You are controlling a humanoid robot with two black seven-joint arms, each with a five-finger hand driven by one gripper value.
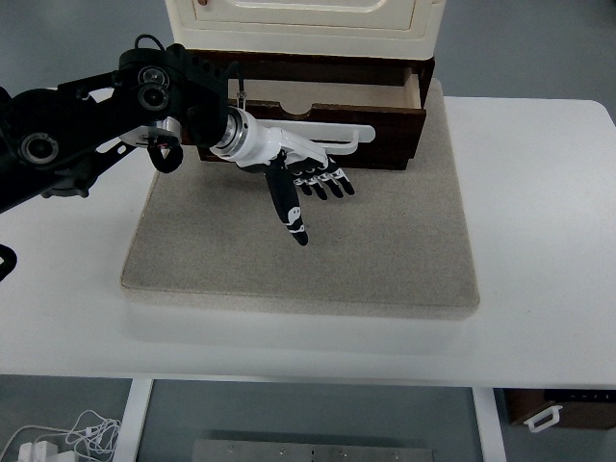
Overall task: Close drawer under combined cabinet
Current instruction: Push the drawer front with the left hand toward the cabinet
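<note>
A cream cabinet (303, 24) stands at the back on a dark brown base whose drawer (318, 108) is pulled partly out toward me. The drawer front (385, 135) carries a white bar handle (337, 135). My left arm (87, 120) reaches in from the left edge, and its left hand (308, 188) hangs just in front of the drawer front, below the handle. Its fingers (327, 183) are spread and hold nothing, with the thumb (292, 214) pointing toward me. The right arm is out of the picture.
The cabinet stands on a grey mat (308, 260) that lies on a white table (539, 241). A white cable (58, 438) lies on the floor at lower left, and a dark box (563, 409) sits under the table at lower right.
</note>
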